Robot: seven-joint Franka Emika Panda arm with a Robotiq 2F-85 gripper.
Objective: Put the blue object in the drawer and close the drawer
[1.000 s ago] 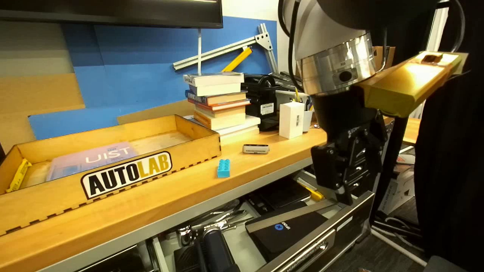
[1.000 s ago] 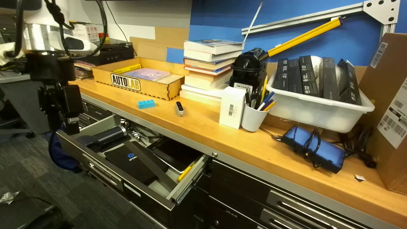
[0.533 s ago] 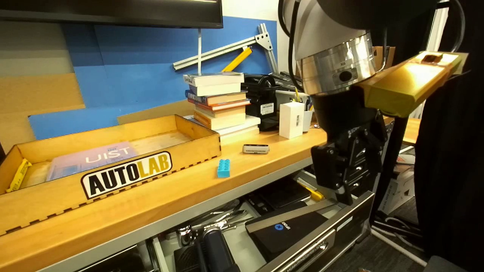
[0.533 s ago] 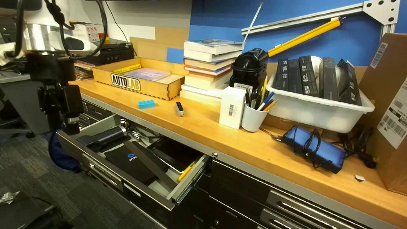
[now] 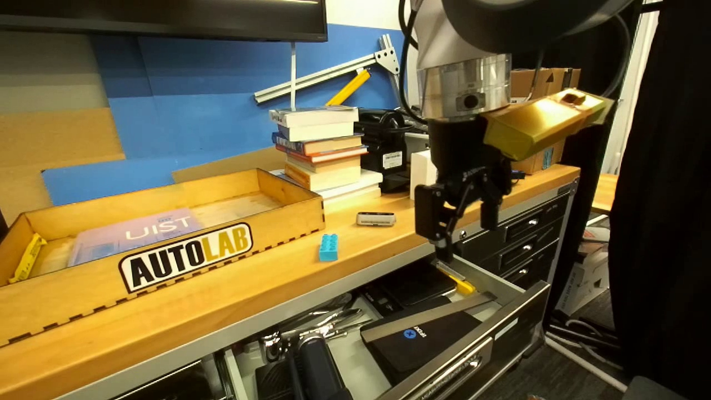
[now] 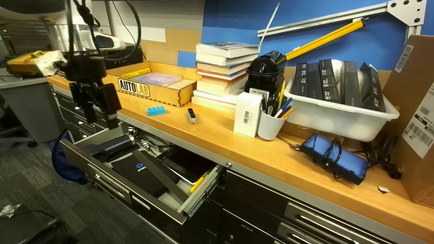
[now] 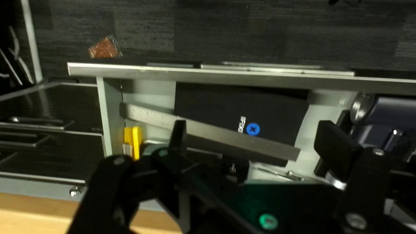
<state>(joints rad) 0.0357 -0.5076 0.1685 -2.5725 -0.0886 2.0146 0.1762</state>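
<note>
Though flat, blue block (image 6: 156,111) lengthwise oblique to drawer (image 6: 161,215)

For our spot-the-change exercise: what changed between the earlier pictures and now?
In both exterior views the fingers moved toward the bench, away from the front of the drawer, taking hold of nothing. The blue brick stayed on the bench, the drawer open.

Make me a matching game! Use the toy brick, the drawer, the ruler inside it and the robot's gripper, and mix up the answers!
1. light-blue toy brick
2. dark drawer
3. metal ruler
4. gripper

A. lying across a black case
B. open, gripping nothing
C. resting on the wooden worktop
D. pulled out

Pairs: 1-C, 2-D, 3-A, 4-B
</note>
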